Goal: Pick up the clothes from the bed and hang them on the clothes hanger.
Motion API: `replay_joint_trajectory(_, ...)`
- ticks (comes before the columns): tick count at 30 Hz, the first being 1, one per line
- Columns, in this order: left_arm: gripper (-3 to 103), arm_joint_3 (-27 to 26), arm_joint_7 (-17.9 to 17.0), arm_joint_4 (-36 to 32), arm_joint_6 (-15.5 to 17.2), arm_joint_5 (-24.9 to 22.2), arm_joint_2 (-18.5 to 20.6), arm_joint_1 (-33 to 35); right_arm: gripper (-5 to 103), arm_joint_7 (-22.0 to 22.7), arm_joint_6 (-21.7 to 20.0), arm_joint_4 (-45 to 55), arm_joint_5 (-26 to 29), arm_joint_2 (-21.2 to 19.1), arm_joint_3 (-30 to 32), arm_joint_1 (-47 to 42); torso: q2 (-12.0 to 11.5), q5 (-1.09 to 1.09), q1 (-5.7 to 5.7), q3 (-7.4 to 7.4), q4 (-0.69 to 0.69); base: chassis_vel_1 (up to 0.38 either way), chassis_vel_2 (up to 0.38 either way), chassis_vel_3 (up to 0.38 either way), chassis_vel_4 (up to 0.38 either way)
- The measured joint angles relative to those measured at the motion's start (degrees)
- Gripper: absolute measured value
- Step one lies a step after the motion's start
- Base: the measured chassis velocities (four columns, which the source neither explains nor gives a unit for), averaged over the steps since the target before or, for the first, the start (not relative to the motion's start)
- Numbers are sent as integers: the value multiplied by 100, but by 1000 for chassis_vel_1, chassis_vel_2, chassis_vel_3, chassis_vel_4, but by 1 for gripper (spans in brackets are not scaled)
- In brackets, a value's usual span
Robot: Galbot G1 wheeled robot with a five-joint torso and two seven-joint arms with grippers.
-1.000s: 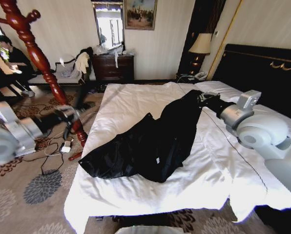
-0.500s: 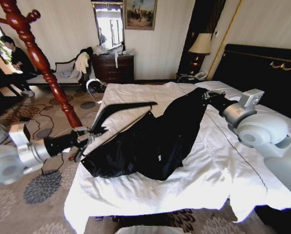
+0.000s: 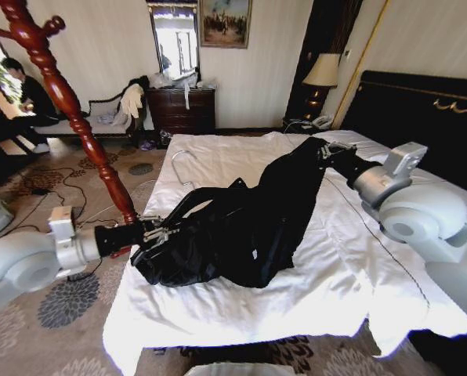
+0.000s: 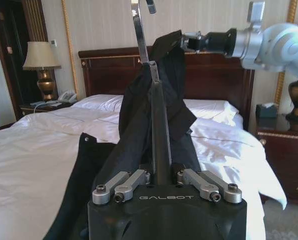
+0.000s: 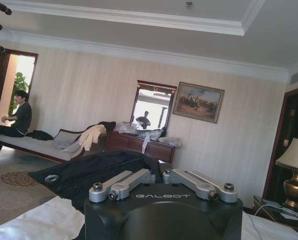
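Observation:
The clothes (image 3: pixel 249 227), one black garment, lie diagonally across the white bed (image 3: pixel 335 274). My right gripper (image 3: pixel 325 150) is shut on their upper end and holds it raised off the duvet, near the headboard; the left wrist view shows the same grip (image 4: pixel 186 41). At the bed's left edge my left gripper (image 3: pixel 151 233) is shut on the clothes hanger, a slim black bar (image 4: pixel 159 130) with a metal hook (image 3: pixel 182 164). The bar runs into the garment's (image 4: pixel 134 105) lower folds. A reddish-brown wooden stand rises left of the bed, behind my left arm.
A black headboard (image 3: pixel 421 117) borders the bed on the right. Beyond the bed are a dresser (image 3: pixel 182 110) under a mirror, a sofa (image 3: pixel 108 117) with pale garments, and a lamp (image 3: pixel 321 72) on a nightstand. Cables (image 3: pixel 69 243) trail over the carpet by the stand.
My left arm swung from the floor beside the stand to the bed's edge, bringing the black bar down into the garment. The right gripper kept its hold and raised the upper end slightly.

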Motion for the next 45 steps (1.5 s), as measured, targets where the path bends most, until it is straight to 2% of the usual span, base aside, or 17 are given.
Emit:
replay_joint_trajectory(9, 17, 176, -412, 93, -93, -19, 161, -31, 0, 75, -20, 136, 87, 78, 29, -36, 0, -2, -1, 0, 4, 0, 0, 0, 0)
replay_joint_trajectory(13, 17, 252, -535, -13, -130, -118, 569, -9, 0, 83, -19, 194, 133, 210, -48, -2, 0, 2, 0, 0, 0, 0, 0, 0, 0)
replay_joint_trajectory(20, 17, 148, -618, -82, -101, -281, 777, 5, 0, 126, -24, 275, 210, 190, 35, -73, 0, 0, -2, -1, 2, 0, 0, 0, 0)
replay_joint_trajectory(23, 17, 146, -867, 48, -136, -238, 947, 60, 0, 143, -25, 364, 337, 170, 72, -75, 0, 0, -1, 0, 2, 0, 0, 0, 0)
replay_joint_trajectory(30, 17, 10, -1159, 241, -232, -267, 1331, 192, 0, 205, -40, 595, 670, 134, 138, -3, 0, -1, -2, 0, 2, 0, 0, 0, 0)
replay_joint_trajectory(34, 17, -162, -1443, 366, -337, -516, 1639, 303, 0, 277, -88, 780, 882, 147, 168, -37, 0, -1, -1, 0, 1, 0, 0, 0, 0)
replay_joint_trajectory(39, 17, -274, -1542, 243, -372, -762, 1873, 310, 0, 304, -133, 771, 911, 195, 148, -43, 0, 0, -1, 0, 1, 0, 0, 0, 0)
replay_joint_trajectory(45, 17, -350, -1739, 25, -382, -1062, 1991, 291, 0, 365, -201, 718, 1042, 260, 131, -41, 0, 0, -2, -1, 2, 0, 0, 0, 0)
